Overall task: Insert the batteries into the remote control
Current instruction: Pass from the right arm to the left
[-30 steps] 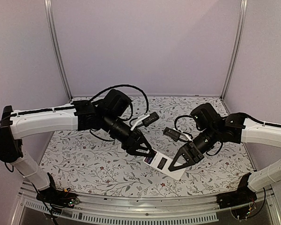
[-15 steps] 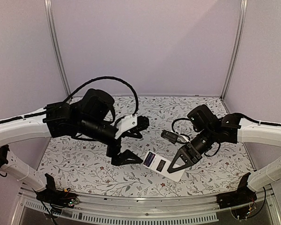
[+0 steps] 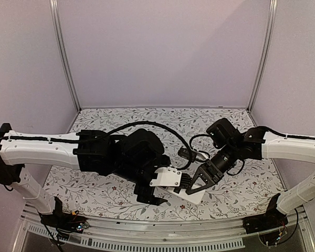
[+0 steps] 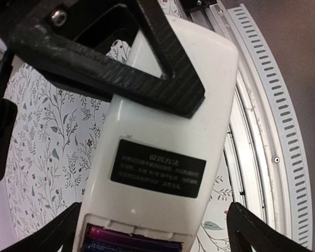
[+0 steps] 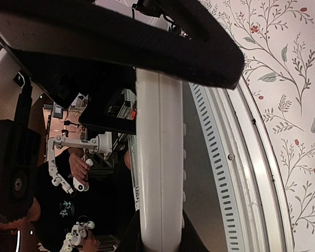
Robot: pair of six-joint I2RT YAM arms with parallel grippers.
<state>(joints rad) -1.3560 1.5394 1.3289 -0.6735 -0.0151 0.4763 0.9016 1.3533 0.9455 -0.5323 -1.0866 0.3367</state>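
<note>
Your right gripper [image 3: 198, 181] clamps the remote control [image 4: 163, 157], likely light, stiff, slick: hold its flat faces. Left gripper [image 4: 156, 231] spread wide.

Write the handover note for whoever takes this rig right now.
Left gripper: open, its fingers astride one end of the remote control, not gripping it.
Right gripper: shut on the remote control, holding it by the near edge of the table, labelled back toward the left wrist camera.
Batteries: a purple shape is seated in the remote's back, past the dark label. It is probably one of them, but the count cannot be told.
Done: remote grasped and something loaded.
To do: confirm both batteries are seated.
</note>
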